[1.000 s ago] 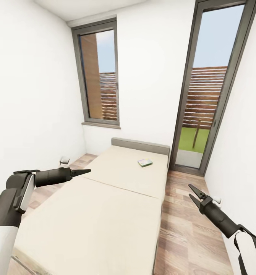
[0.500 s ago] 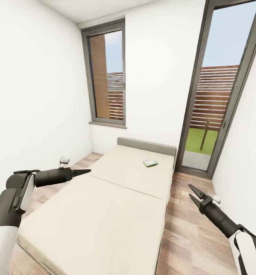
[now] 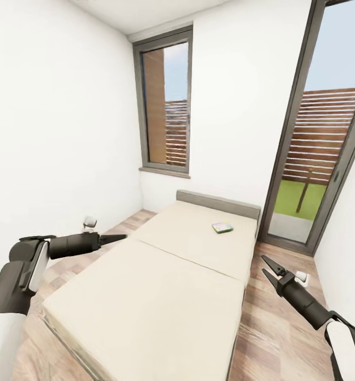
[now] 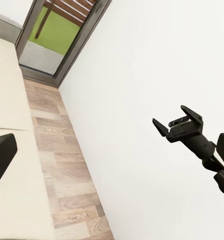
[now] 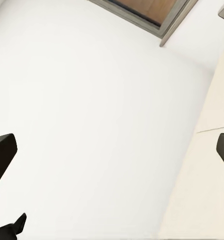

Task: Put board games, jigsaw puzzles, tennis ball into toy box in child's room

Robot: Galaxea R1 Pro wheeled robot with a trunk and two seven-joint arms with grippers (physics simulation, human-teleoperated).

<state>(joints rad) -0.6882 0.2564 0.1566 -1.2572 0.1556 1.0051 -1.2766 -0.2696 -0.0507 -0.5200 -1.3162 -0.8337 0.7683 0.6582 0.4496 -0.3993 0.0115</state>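
Note:
The bed (image 3: pixel 161 286) fills the middle of the child's room, its cream mattresses running away from me. One board game (image 3: pixel 222 227), a small flat white-green box, lies near the far end by the grey headboard. My left gripper (image 3: pixel 118 237) hovers over the bed's left edge, and its fingers (image 4: pixel 0 156) stand wide apart, so it is open and holds nothing. My right gripper (image 3: pixel 268 269) hangs open and empty over the floor right of the bed, well short of the game. The table, toy box, jigsaw puzzles and tennis ball are out of view.
White walls close in on both sides. A tall narrow window (image 3: pixel 167 106) and a glass door (image 3: pixel 326 159) stand behind the bed. Strips of wood floor (image 3: pixel 283 328) run along each side of the bed. Small white parts of my arms show at the left (image 3: pixel 90 221) and right (image 3: pixel 302 275).
The whole picture has shifted right, so the camera has turned left. Both arms keep their pose and both grippers stay open. The game box has not moved on the bed.

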